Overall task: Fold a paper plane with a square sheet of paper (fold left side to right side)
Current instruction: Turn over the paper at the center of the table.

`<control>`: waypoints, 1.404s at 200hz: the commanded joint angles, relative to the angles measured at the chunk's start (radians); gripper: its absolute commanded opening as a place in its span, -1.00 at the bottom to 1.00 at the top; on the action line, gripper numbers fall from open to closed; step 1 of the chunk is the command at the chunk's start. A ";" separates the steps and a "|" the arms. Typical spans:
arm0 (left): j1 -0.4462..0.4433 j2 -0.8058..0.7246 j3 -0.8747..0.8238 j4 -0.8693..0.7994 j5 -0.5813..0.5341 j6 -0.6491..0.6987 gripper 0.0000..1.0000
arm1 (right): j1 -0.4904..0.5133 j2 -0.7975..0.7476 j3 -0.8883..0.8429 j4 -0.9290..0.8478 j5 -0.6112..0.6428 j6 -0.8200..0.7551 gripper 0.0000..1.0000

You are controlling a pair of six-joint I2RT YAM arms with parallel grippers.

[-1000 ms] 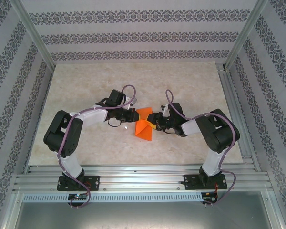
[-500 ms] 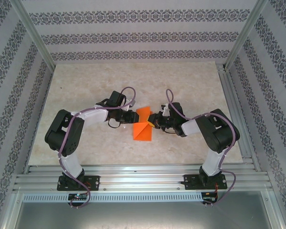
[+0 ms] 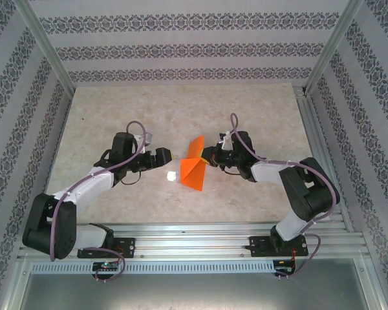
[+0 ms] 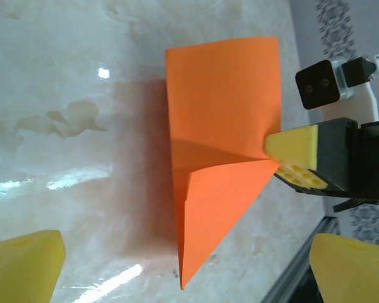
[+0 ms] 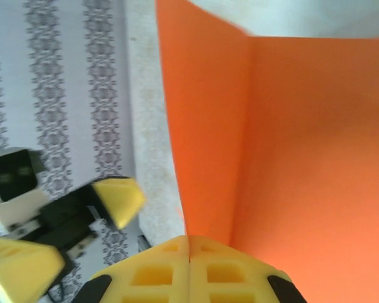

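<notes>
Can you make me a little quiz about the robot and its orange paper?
1. Fill the gap: the fingers of the left hand are spread ___.
2. Which hand pinches the orange paper? A. the left hand. B. the right hand. C. both hands.
3. True or false: the paper lies completely flat on the table.

Key: 1. open, with nothing between them. 2. B. 3. False, one flap stands up.
</notes>
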 commanded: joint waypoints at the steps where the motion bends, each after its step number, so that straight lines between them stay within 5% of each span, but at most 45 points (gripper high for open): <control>1: 0.013 -0.061 -0.046 0.272 0.121 -0.204 0.99 | -0.002 -0.087 0.061 -0.032 -0.054 -0.019 -1.00; 36: 0.007 -0.112 -0.075 0.544 0.189 -0.432 0.99 | -0.009 -0.172 0.127 -0.064 -0.080 0.011 -1.00; 158: -0.120 -0.105 -0.009 0.539 0.213 -0.484 0.89 | -0.001 -0.246 0.183 0.042 -0.090 0.142 -1.00; 222: -0.141 -0.090 0.006 0.530 0.203 -0.458 -0.29 | -0.002 -0.254 0.177 -0.009 -0.084 0.107 -1.00; 281: -0.142 -0.110 0.022 0.382 0.165 -0.339 -0.93 | -0.020 -0.295 0.179 -0.167 -0.056 -0.003 -0.86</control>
